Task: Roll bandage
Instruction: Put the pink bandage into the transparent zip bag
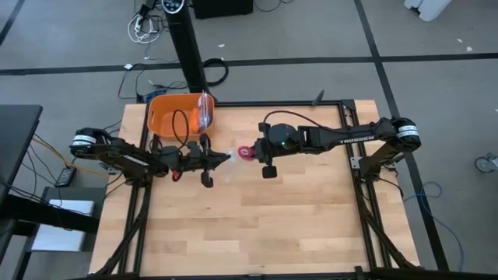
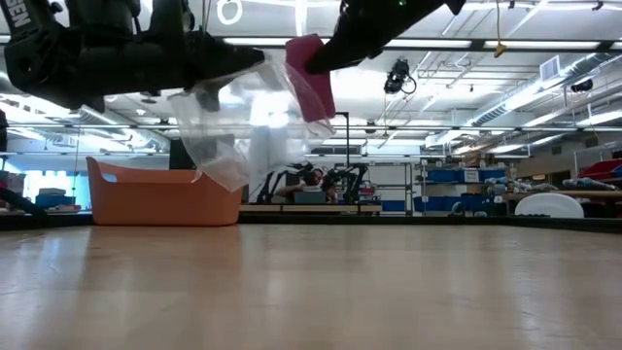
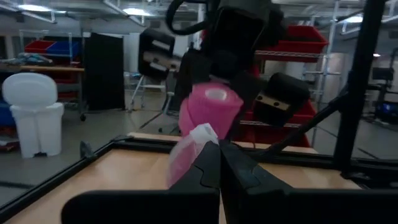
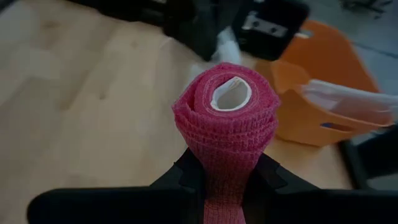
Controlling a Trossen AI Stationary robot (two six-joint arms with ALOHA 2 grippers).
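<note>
We find the bandage (image 4: 227, 121) a compact magenta roll of ribbed, woven cloth with a pale hollow core, pinched between the fingers of the right gripper (image 1: 247, 152) near the centre of the high view, above the wooden table (image 1: 257, 225). The left gripper (image 1: 222, 159), just left of it, is clamped on a clear crinkled plastic bag (image 2: 243, 126). An orange plastic tub (image 1: 167, 113) sits at upper left.

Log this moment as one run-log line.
right tool: shut on rolled bandage, held above table | left tool: shut on clear plastic bag, raised | orange tub: on table behind
</note>
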